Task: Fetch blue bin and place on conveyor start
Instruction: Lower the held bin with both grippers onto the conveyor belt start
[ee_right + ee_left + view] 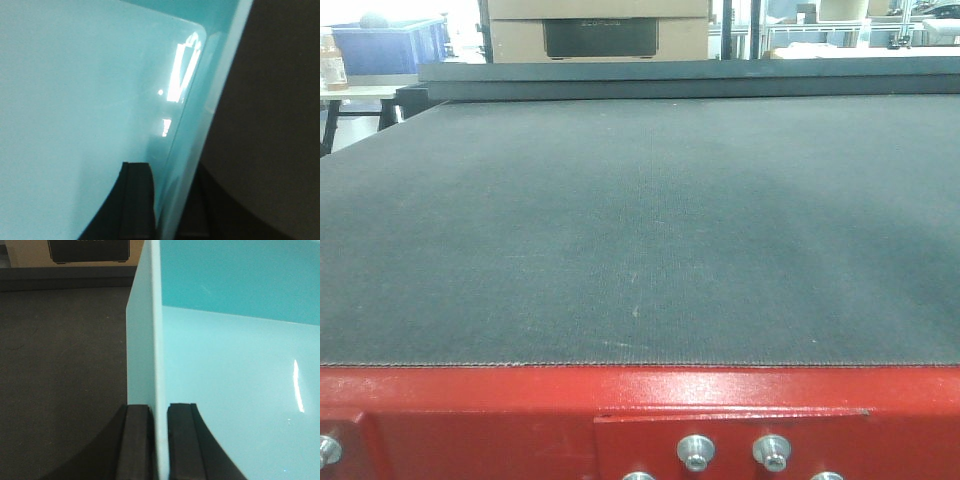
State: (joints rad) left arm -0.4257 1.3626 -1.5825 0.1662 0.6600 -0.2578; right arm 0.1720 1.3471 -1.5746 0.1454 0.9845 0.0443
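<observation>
Cyan bin point(240, 390) walls clamped between the jaws of left gripper point(160, 411) and right gripper point(169, 185); belt point(60, 365) lies outboard of both. Placing step, likely — next: lower level, settle flat, then open.

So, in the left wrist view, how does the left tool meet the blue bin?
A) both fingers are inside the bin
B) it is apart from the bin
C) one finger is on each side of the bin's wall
C: the left tool has the thin wall of the blue bin between its two dark fingers.
</observation>
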